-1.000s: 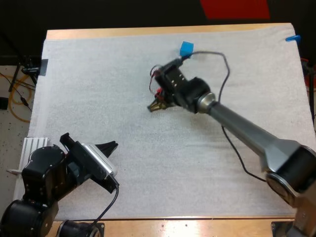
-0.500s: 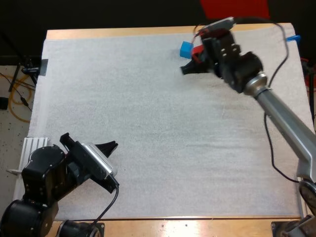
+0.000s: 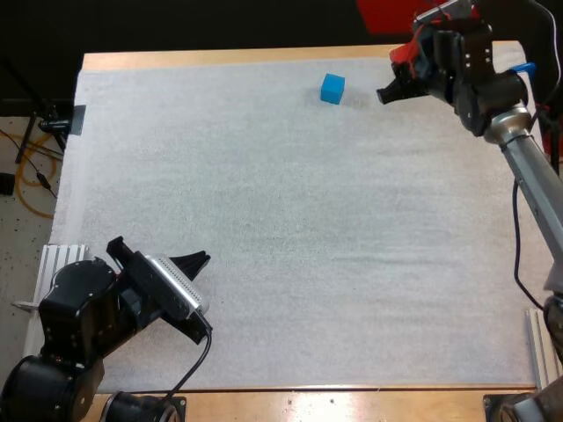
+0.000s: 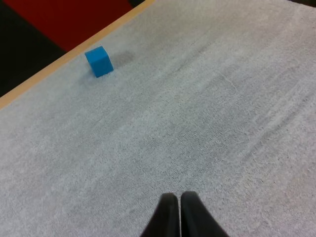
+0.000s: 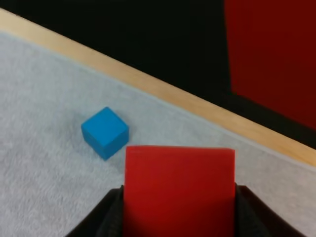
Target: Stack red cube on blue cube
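Clearly, right wrist view: my right gripper (image 5: 178, 219) clamps the red cube (image 5: 178, 185) near the blue cube (image 5: 104, 132). Left wrist view: my left gripper (image 4: 180, 207) fingers touch, empty.

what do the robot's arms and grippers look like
The joints are black with rounded housings. The right arm has a smooth silver-grey tube link and a bright metal collar behind its wrist. The left arm shows bulky, glossy black joints. The left gripper and right gripper each have two matte black fingers that taper toward the tips.
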You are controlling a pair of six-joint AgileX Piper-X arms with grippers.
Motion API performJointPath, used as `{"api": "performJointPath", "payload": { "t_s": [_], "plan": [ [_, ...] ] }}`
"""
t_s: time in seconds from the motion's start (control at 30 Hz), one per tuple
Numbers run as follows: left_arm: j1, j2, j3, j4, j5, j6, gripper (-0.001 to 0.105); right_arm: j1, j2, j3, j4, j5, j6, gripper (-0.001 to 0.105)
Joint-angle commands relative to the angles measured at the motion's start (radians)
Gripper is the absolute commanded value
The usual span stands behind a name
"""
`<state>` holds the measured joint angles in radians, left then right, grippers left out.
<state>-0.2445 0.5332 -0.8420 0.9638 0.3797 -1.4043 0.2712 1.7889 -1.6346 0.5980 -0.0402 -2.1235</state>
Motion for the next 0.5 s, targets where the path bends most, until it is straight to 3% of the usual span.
{"api": "performJointPath", "payload": {
  "t_s": [0.0,0.17,0.33,0.47],
  "plan": [
    [-0.005,-0.006,-0.001,0.002,0.006,-0.012,0.000,-0.022,0.016,-0.007,-0.027,-0.069,-0.030,0.017],
    [-0.005,-0.006,-0.001,0.002,0.006,-0.012,0.000,-0.059,0.063,-0.007,-0.118,-0.168,-0.073,0.016],
    [-0.005,-0.006,-0.001,0.002,0.006,-0.033,0.000,-0.058,0.110,-0.009,-0.170,-0.186,-0.167,0.000],
    [-0.005,-0.006,-0.001,0.002,0.006,-0.055,0.000,-0.058,0.161,-0.044,-0.184,-0.192,-0.192,0.000]
  ]
}}
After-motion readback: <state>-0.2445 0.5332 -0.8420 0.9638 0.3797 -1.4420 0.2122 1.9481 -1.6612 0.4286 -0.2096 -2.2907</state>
